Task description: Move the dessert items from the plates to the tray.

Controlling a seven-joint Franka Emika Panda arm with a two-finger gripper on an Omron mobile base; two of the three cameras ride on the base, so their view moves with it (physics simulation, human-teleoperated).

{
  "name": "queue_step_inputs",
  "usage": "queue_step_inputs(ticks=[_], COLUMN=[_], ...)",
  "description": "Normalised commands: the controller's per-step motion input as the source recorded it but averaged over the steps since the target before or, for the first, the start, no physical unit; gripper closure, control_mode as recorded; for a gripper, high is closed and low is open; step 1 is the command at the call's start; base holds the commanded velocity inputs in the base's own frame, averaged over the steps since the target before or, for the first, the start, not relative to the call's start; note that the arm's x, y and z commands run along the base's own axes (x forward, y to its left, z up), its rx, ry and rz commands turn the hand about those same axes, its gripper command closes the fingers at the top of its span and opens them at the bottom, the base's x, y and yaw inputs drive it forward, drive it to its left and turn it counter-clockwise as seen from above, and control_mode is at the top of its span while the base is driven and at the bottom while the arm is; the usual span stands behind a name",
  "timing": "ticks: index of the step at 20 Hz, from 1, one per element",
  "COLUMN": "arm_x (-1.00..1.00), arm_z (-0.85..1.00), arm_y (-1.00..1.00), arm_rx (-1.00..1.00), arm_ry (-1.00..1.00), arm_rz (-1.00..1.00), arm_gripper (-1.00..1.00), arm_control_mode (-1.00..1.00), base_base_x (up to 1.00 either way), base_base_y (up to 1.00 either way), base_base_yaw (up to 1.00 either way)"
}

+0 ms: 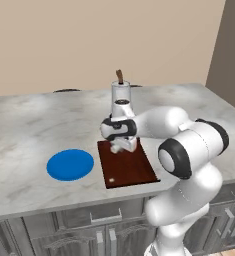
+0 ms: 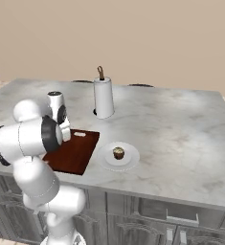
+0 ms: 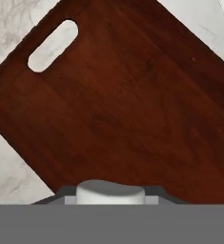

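You are looking at two plates, two dessert items and one tray. The tray (image 1: 127, 163) is lying flat on the marble counter (image 1: 29, 125), its pale handle slot (image 3: 53, 45) at the end farthest from your base. The blue plate (image 1: 70, 164) is sitting just to the left of the tray and is bare. The white plate (image 2: 118, 156) is sitting just to the right of the tray, carrying the one cupcake (image 2: 118, 153) at its middle. Behind the tray, toward the wall, a white paper towel roll (image 2: 104, 97) is standing upright on its holder.

The arm is bending over the tray, so its elbow and wrist are blocking much of the tray's far half in both base views. The gripper (image 1: 121, 146) is hanging over the tray. In the hand view the marshmallow (image 3: 110, 192) is sitting right at the fingers (image 3: 61, 195), above the tray's wood, and the dark tips are showing on either side of it. You cannot tell from these views whether the fingers are pressing on it or standing loose around it.
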Motion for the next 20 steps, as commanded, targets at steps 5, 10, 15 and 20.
queue_step_inputs(ticks=[5,10,15,20], arm_x=[0.04,0.25,0.43,0.17], arm_z=[-0.25,-0.15,0.0,-0.19], arm_y=[-0.36,-0.06,0.0,0.0], arm_rx=[0.0,0.0,0.0,0.0], arm_ry=[0.0,0.0,0.0,0.0], arm_rz=[0.01,0.0,0.0,0.0], arm_gripper=[1.0,1.0,1.0,1.0], arm_control_mode=[-1.0,-1.0,-1.0,-1.0], base_base_x=[0.0,0.0,0.0,0.0], base_base_y=[0.0,0.0,0.0,0.0], base_base_yaw=[0.0,0.0,0.0,0.0])
